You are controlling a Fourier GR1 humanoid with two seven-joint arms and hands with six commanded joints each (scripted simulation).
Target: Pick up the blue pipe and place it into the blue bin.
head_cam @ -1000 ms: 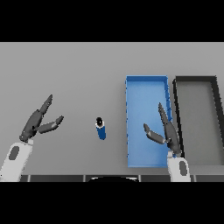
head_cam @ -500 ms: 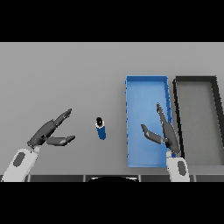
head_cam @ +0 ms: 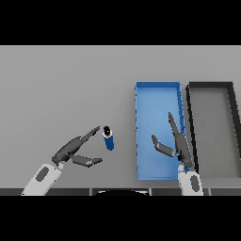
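The blue pipe (head_cam: 108, 138), short with a dark open end facing up, stands on the grey table left of the blue bin (head_cam: 157, 94). My left hand (head_cam: 71, 148) is open, its straight fingers reaching right until the tips come close to the pipe's top, the thumb lower down and apart from it. The bin is a long blue tray with nothing inside. My right hand (head_cam: 177, 142) hovers open over the bin's right front part, fingers pointing away from me.
A dark grey bin (head_cam: 210, 86) of the same shape stands right beside the blue one, at the table's right side. The table's front edge runs just below both forearms.
My left hand has swung right across the table, from the far left to just beside the pipe. The right hand has barely moved. The pipe stays put.
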